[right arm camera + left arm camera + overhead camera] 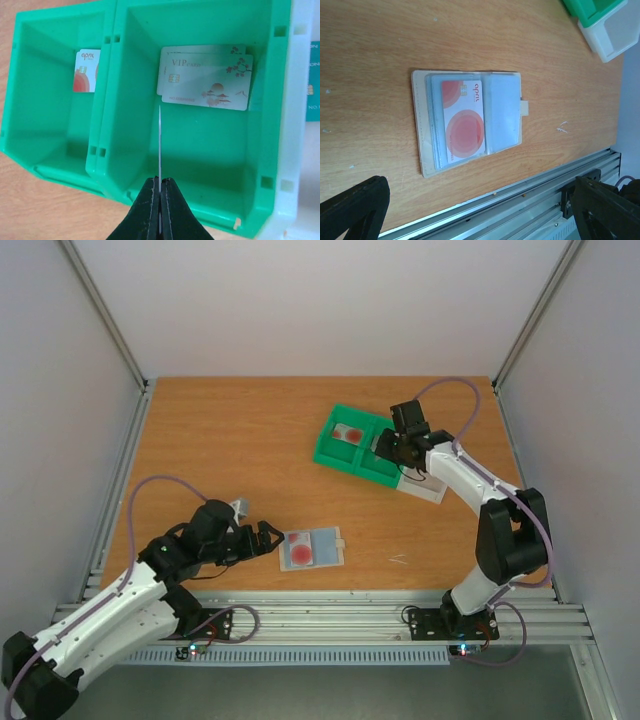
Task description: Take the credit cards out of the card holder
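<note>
Nearest me, the left gripper [271,539] hangs low over the wood, jaws spread as wide as they go with nothing between them. Its dark fingers [355,207] frame the card holder [502,120], which lies open and flat on the table [230,430] just beyond them, near the front rail. A white card with red circles [464,122] sits tucked in the grey-blue panel nearer that gripper, and the closure tab [524,107] sticks out from the other side.

Well apart, at the back right, the right gripper [160,184] is clamped tight on a thin card [159,135], seen edge-on and upright above the green tray [50,150]. It hangs over the right-hand compartment, where pale VIP cards [205,77] lie. Another red-circled card [86,70] lies in the left one. Just beside the green tray stands a white tray [297,150]
</note>
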You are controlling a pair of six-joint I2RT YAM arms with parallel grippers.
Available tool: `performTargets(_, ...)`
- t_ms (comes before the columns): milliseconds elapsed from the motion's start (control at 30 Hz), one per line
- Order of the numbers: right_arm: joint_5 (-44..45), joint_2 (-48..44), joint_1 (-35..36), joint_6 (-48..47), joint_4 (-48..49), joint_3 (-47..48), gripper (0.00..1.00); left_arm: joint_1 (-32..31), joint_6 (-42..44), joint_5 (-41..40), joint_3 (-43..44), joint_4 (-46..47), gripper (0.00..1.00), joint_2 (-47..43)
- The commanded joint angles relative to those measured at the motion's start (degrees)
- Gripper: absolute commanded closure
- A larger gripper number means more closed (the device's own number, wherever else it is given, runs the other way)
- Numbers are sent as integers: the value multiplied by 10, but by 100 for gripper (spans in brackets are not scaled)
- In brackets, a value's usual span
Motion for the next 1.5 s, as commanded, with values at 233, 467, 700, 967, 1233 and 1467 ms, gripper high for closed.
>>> performTargets(233, -45, 62, -39, 28, 113, 11, 99, -1, 18, 18, -3, 36, 1, 12)
performTargets(467, -89, 93, -55, 32, 149, 10, 99, -1, 28, 9, 1, 21, 1, 4)
performTargets(700, -102, 115, -61, 37, 197, 0, 99, -1, 31, 7, 1, 16, 1, 3)
performTargets(967, -111, 146, -68, 39, 206, 9, 98, -1, 25, 13, 2, 24, 1, 7)
performTargets(1233, -100, 158, -68, 27, 176, 27, 87, -1, 25, 7, 1, 17, 1, 5)
performTargets(1467, -93, 157, -68, 29, 146, 40, 80, -1, 20, -4, -9, 12, 1, -13)
